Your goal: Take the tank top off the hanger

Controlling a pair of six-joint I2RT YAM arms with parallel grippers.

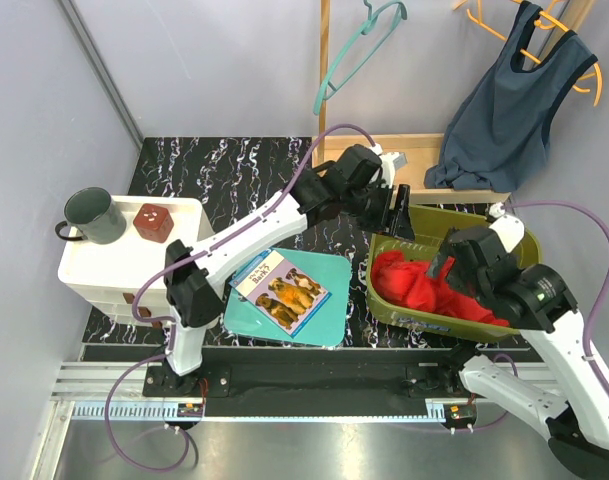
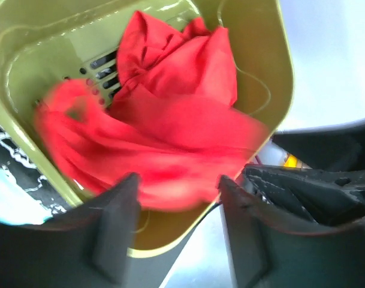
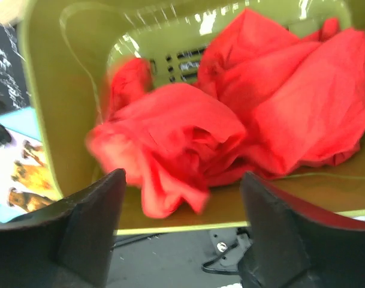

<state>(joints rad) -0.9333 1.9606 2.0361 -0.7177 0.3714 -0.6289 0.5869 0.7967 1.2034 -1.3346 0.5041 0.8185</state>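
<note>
Top external | left claw (image 1: pixel 398 215) and right claw (image 1: pixel 444 264) both parted, gripping nothing, over red garment (image 1: pixel 416 285) crumpled in green bin (image 1: pixel 446 219) | blue tank top (image 1: pixel 506 120) on orange hanger (image 1: pixel 591 88), up-right beyond bin | right arm nearer

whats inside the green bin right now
A crumpled red garment fills most of the green bin. Slotted vents in its floor show beside the cloth. Part of the bin floor, and anything under the garment, is covered.
</note>
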